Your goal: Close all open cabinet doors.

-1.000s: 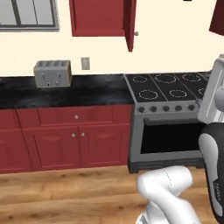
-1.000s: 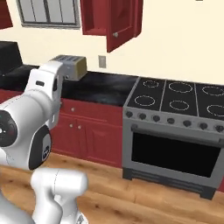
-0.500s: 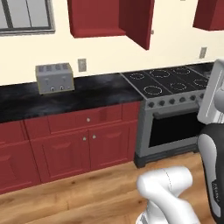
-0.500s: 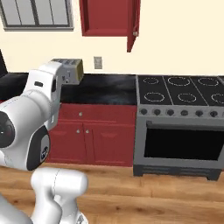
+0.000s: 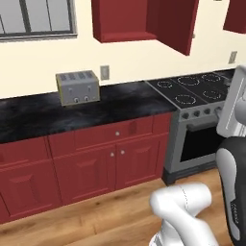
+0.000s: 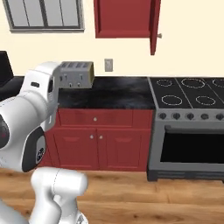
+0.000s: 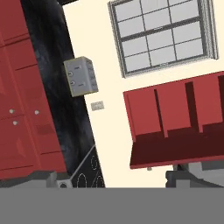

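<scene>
A dark-red wall cabinet [image 5: 125, 19] hangs above the counter, and one of its cabinet doors [image 5: 177, 24] stands swung out at its right side. From the right base view that door [image 6: 153, 24] is seen nearly edge-on, with its small silver knob [image 6: 160, 36] showing. In the rolled hand view the same door [image 7: 175, 153] juts out from the cabinet front [image 7: 170, 107]. My gripper [image 7: 111, 181] is open, its dark fingertips [image 7: 192, 177] wide apart with nothing between them, well short of the door.
A silver toaster [image 5: 78, 88] sits on the black counter [image 5: 38, 117] below a grey-framed window [image 5: 36, 19]. A stove [image 5: 197, 89] stands to the right, red base cabinets [image 5: 96, 163] line the floor, and another red wall cabinet [image 5: 236, 14] is at the top right.
The whole scene has shifted in both base views, so the base has moved. The cabinet door stays swung out, and the gripper stays open.
</scene>
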Motion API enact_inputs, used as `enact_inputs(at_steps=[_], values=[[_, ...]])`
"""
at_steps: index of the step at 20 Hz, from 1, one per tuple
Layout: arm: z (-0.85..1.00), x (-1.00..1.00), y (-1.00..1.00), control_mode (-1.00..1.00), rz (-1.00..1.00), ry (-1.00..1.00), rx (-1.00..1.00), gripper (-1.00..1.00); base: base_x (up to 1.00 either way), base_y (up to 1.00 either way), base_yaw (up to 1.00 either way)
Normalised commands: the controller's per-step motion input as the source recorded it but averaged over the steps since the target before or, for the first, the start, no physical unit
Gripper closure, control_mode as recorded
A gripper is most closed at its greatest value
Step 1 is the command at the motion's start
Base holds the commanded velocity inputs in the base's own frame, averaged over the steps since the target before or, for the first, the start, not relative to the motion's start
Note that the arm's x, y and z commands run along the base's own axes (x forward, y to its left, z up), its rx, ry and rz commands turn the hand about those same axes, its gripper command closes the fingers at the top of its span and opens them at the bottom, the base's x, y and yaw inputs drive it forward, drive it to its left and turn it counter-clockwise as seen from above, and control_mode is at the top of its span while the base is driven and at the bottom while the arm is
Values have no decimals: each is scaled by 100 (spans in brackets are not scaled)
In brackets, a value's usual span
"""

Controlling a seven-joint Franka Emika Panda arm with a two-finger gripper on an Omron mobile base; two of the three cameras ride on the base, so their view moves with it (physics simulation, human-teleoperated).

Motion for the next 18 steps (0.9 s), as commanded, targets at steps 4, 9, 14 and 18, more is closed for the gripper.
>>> enact_inputs(at_steps=[4, 9, 14, 18], values=[[0, 0, 0, 100, 0, 0, 0, -100, 61, -23, 1], [0, 0, 0, 100, 0, 0, 0, -100, 49, -36, 4], [0, 0, 0, 100, 0, 0, 0, -100, 28, -15, 3], [0, 0, 0, 100, 0, 0, 0, -100, 20, -5, 4]])
